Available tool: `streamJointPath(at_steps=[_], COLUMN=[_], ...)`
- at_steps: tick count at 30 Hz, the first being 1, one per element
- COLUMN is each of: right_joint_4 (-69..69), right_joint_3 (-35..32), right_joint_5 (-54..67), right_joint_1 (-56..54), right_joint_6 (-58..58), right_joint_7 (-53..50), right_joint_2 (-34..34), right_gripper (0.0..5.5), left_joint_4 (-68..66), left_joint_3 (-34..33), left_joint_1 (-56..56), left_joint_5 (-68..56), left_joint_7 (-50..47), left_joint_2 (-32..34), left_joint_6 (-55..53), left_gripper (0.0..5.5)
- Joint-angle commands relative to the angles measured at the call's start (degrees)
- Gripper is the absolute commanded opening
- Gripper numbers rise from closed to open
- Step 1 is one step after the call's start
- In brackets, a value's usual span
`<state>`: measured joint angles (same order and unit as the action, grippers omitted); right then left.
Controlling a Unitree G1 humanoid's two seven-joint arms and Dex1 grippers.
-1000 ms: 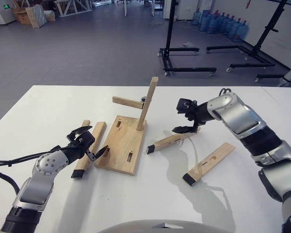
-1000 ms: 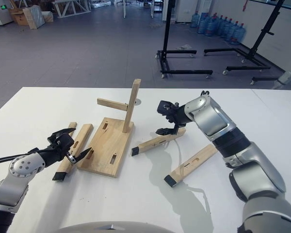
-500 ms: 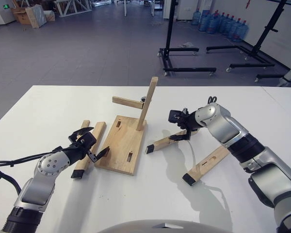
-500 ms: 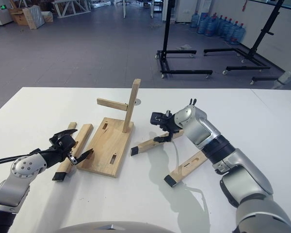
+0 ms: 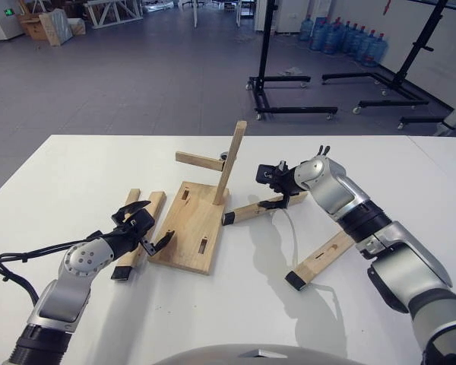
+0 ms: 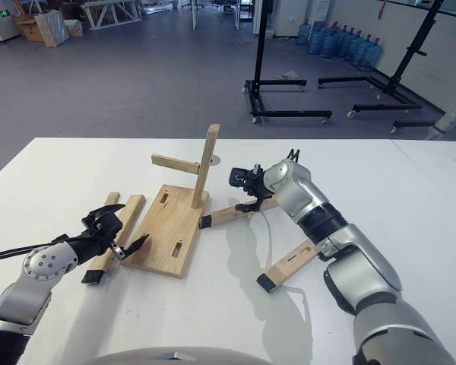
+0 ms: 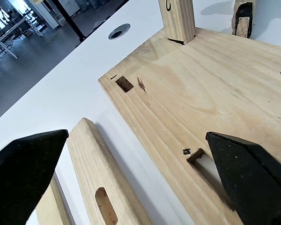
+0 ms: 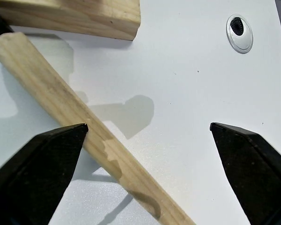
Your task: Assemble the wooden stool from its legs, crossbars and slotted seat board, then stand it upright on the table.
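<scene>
The table (image 5: 53, 175) is viewed from above by both eye views, faced forward and down, with nearly the same scene shared. The seat board (image 7: 215, 93) is seen very close ahead of the left gripper (image 7: 136, 133) by its wrist view. A leg (image 8: 61, 108) just under the right gripper (image 8: 148, 125) is framed as closely by the other.

The seat board (image 5: 191, 228) at mid-frame is showing pale honey wood streaked with fine darker grain. The leg (image 5: 324, 260) at lower right is carrying the same pale wood with a black cap on its end, both lying on a plain white table (image 5: 76, 163). The left gripper (image 7: 136, 135) and right gripper (image 8: 148, 125) are showing matte black, while the water bottles (image 5: 349, 34) at upper right are showing blue against a grey floor (image 5: 137, 76).
</scene>
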<state>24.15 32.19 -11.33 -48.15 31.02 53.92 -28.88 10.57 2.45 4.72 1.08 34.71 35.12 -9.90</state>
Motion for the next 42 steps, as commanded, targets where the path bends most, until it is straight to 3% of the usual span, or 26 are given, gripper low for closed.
streamJointPath(at_steps=[1,9,35,38,42], right_joint_4=[9.42,23.31,23.2,20.31,14.42], right_joint_3=[-0.31,-2.52,-6.61,-7.48,-11.0], right_joint_5=[-1.65,-2.65,-2.91,-2.61,-1.3], right_joint_1=[-1.5,-5.76,-0.65,1.43,1.24], right_joint_6=[-0.15,-4.37,-1.17,0.57,3.99], right_joint_7=[-1.68,-6.35,-14.1,-14.89,-13.57], right_joint_2=[3.4,10.69,24.79,24.68,18.94], right_gripper=[4.82,4.82,4.82,4.82,4.82], left_joint_4=[-0.55,-0.7,-0.7,-1.16,-1.69], left_joint_3=[0.8,0.97,2.48,2.62,2.25], left_joint_1=[-0.61,-0.71,-1.47,-2.05,-2.16], left_joint_5=[0.87,1.1,1.1,0.99,0.92], left_joint_7=[-0.4,-0.35,-0.05,0.28,0.48], left_joint_2=[-0.44,-0.94,-1.09,-0.89,-0.74], left_joint_6=[0.01,0.09,-0.22,0.03,0.24], left_gripper=[5.4,5.4,5.4,5.4,5.4])
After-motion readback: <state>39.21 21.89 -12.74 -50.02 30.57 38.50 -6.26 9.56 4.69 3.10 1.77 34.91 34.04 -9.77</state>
